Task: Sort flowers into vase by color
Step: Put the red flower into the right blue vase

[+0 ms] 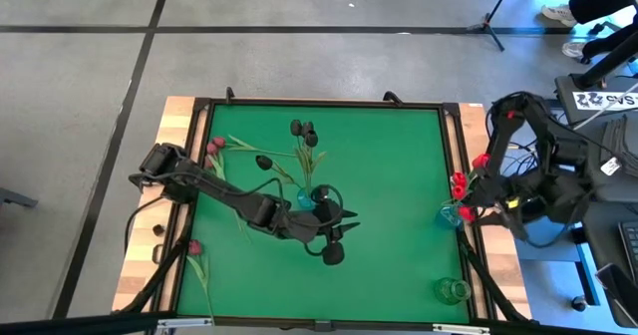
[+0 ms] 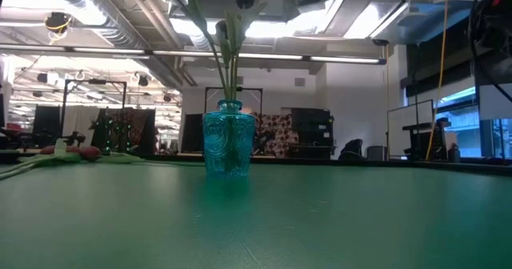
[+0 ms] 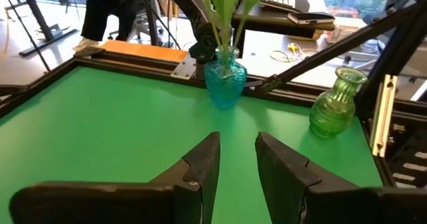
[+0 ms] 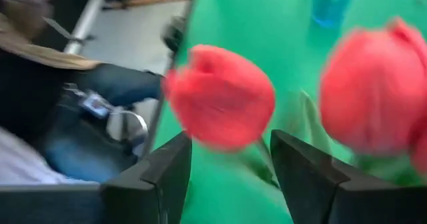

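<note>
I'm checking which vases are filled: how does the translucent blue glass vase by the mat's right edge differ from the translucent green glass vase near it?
The blue glass vase holds red tulips on green stems; the green glass vase is empty. The blue vase stands about midway along the right edge, while the green vase stands in the mat's corner. Both are narrow-necked and upright on the green mat.

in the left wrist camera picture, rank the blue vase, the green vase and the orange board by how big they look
1. Blue vase and green vase: they look about alike; the blue one may sit a little farther off, so no ranking between them.
2. Orange board: a thin strip, partly hidden and farther off.
</note>
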